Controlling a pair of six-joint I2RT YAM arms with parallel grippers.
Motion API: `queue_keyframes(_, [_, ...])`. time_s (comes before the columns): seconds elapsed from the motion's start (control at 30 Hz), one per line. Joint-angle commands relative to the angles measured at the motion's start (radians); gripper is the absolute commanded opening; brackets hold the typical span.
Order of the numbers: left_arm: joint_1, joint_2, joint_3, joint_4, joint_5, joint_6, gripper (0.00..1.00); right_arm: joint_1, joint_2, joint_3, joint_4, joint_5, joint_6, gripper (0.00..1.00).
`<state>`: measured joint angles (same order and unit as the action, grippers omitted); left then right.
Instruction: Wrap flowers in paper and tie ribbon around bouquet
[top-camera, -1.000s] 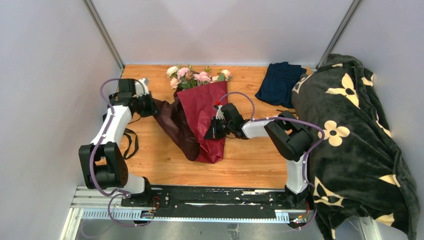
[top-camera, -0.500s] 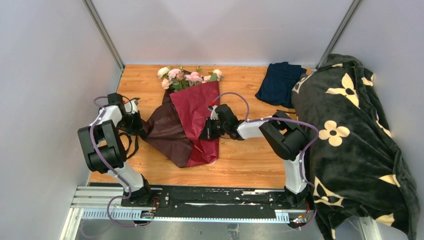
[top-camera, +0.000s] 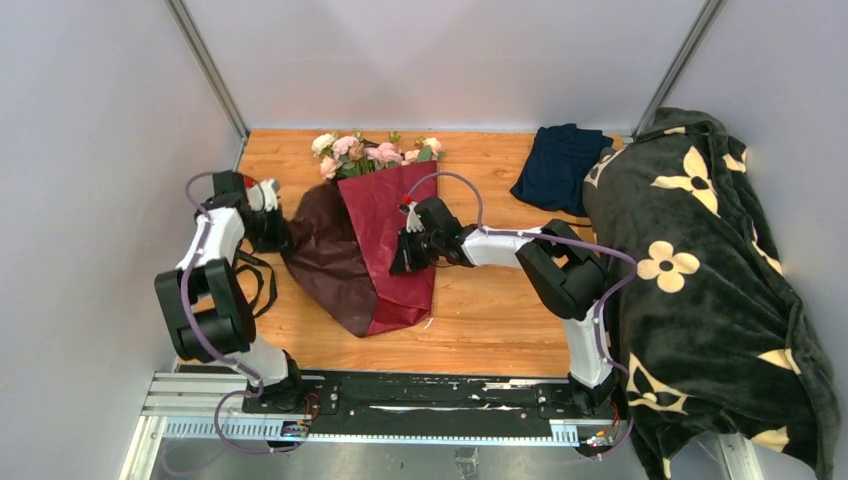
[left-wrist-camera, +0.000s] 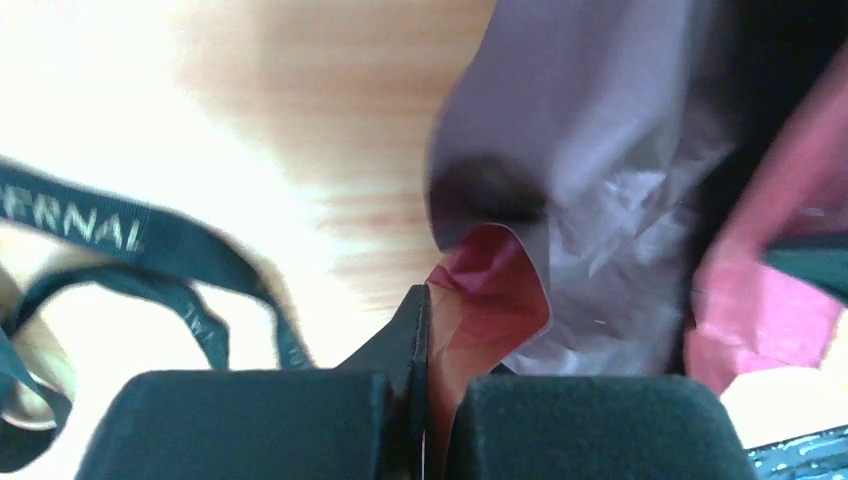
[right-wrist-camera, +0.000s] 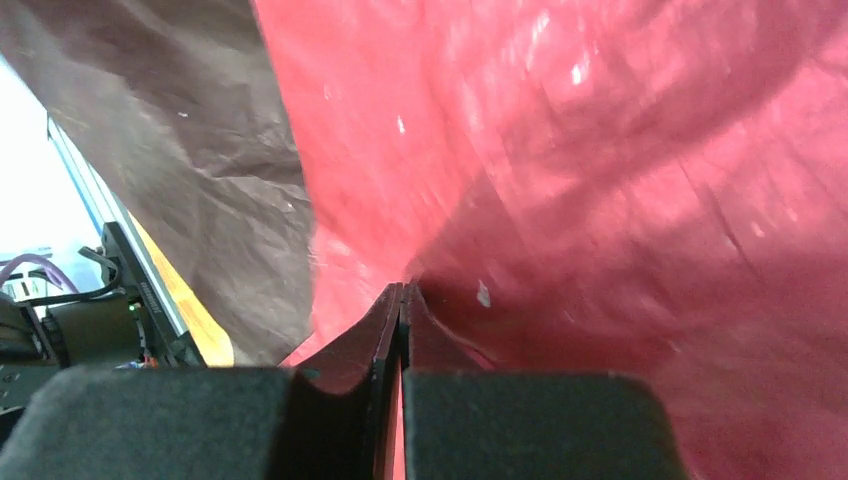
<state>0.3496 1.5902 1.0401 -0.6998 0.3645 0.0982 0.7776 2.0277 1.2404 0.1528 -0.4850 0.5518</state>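
**A:** Top view: what do we log first?

**B:** Item one, the paper (top-camera: 392, 262). It lies at mid-desk, folded into a loose cone with its burgundy face to the right and its darker reverse to the left. Item two, the flowers (top-camera: 372, 155). We see pink and cream blooms poking out of the cone's far end. Item three, the ribbon (top-camera: 258, 283), lying looped on the desk (top-camera: 500, 310) just left of the paper, beside the left arm.

**A:** And the end effectors?

**B:** The left end effector (top-camera: 278, 238) is at the paper's dark left edge. The right end effector (top-camera: 400, 262) is on the burgundy flap. We also list a navy cloth (top-camera: 558, 165) at the far right and a dark blanket (top-camera: 720, 290) with cream flower shapes heaped along the right side.

**A:** Left wrist view?

**B:** We record the pads closed on a red corner of the paper. The black ribbon curls on the wood to the left, with some pale lettering visible on it.

**A:** Right wrist view?

**B:** The pads are pressed together, pinching a fold of the burgundy sheet. The brown reverse hangs at the left.
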Motion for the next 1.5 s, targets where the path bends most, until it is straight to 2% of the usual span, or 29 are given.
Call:
queue_keyframes(0.0, [-0.174, -0.177, 0.148, -0.049, 0.147, 0.026, 0.00, 0.012, 0.086, -0.040, 0.040, -0.028, 0.033, 0.01])
queue_keyframes(0.13, [-0.376, -0.202, 0.271, -0.047, 0.162, -0.029, 0.00, 0.012, 0.103, -0.081, 0.116, -0.004, 0.081, 0.00])
queue_keyframes(0.27, [-0.567, -0.046, 0.423, -0.046, 0.133, -0.089, 0.00, 0.029, 0.085, -0.141, 0.205, 0.043, 0.127, 0.00])
queue_keyframes(0.47, [-0.696, 0.221, 0.665, -0.047, 0.062, -0.129, 0.00, 0.072, -0.037, -0.292, 0.352, 0.221, 0.177, 0.00])
queue_keyframes(0.63, [-0.750, 0.404, 0.777, -0.049, -0.007, -0.119, 0.00, 0.105, -0.140, -0.387, 0.415, 0.370, 0.215, 0.00])
queue_keyframes(0.8, [-0.781, 0.540, 0.843, -0.049, -0.046, -0.101, 0.00, 0.146, -0.283, -0.437, 0.336, 0.556, 0.238, 0.00])
queue_keyframes(0.93, [-0.835, 0.628, 0.872, -0.050, -0.116, -0.045, 0.00, 0.193, -0.386, -0.456, 0.165, 0.657, 0.286, 0.00])
queue_keyframes(1.1, [-0.885, 0.693, 0.884, -0.050, -0.184, -0.012, 0.00, 0.218, -0.604, -0.575, -0.004, 0.702, 0.315, 0.02])
queue_keyframes(1.2, [-0.903, 0.710, 0.878, -0.048, -0.205, -0.010, 0.00, 0.214, -0.750, -0.609, -0.142, 0.770, 0.246, 0.10])
queue_keyframes(1.27, [-0.912, 0.721, 0.879, -0.047, -0.216, -0.016, 0.00, 0.202, -0.819, -0.621, -0.137, 0.753, 0.118, 0.25])
queue_keyframes(1.33, [-0.918, 0.735, 0.891, -0.048, -0.225, -0.018, 0.00, 0.157, -0.849, -0.617, -0.108, 0.633, 0.031, 0.36])
queue_keyframes(1.47, [-0.925, 0.752, 0.912, -0.049, -0.259, -0.020, 0.00, 0.065, -0.840, -0.622, 0.025, 0.406, 0.057, 0.54])
